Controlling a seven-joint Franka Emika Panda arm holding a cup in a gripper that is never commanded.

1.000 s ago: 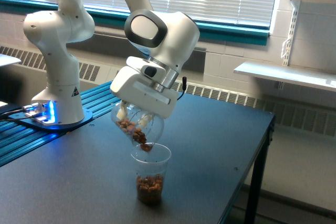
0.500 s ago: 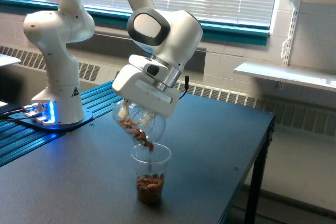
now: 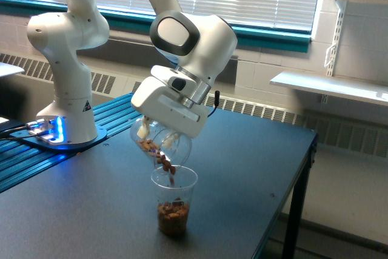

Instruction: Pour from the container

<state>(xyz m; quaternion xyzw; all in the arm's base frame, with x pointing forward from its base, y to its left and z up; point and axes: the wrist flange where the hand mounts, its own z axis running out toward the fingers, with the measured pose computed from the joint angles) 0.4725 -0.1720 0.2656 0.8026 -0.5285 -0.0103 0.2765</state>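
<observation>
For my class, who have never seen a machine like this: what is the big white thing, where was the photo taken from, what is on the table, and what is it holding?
The big white machine is a robot arm, bolted to a base at the exterior view's left. The single current picture comes from a camera standing off the arm, looking across a dark table in a room with window blinds.

At the arm's end is its tool, the grasping part. It grips a small clear rounded container with brown nut-like pieces inside. The container is tipped mouth-down, and pieces are falling from it.

Right below stands a tall clear plastic cup, upright on the table. It already has a layer of the brown pieces at its bottom. The container hangs just above the cup's rim; whether they touch I cannot tell.
</observation>
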